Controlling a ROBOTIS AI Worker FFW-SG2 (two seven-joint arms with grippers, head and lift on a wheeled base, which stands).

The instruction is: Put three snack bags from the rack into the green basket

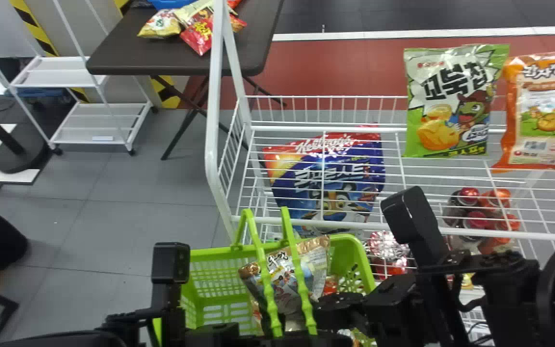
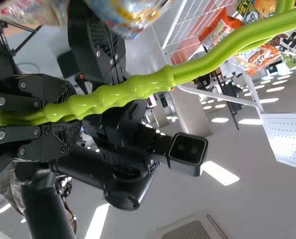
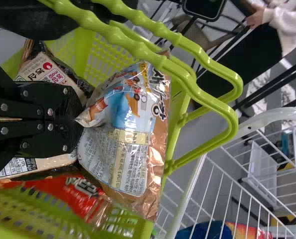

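Snack bag [image 3: 120, 149] is pinched at a gathered end by the right gripper [image 3: 78, 121], inside the green basket [image 1: 198, 301], its free edge pointed away from the fingertips toward the rim nearest the rack [image 1: 214, 144]. Handles [image 1: 264, 279] are clamped by the left gripper [image 2: 63, 118] and cross over the bag; on release, backing out clear of them is probably needed

Snack bags [image 1: 451, 108], printed lettering [image 1: 456, 81] (some bold)
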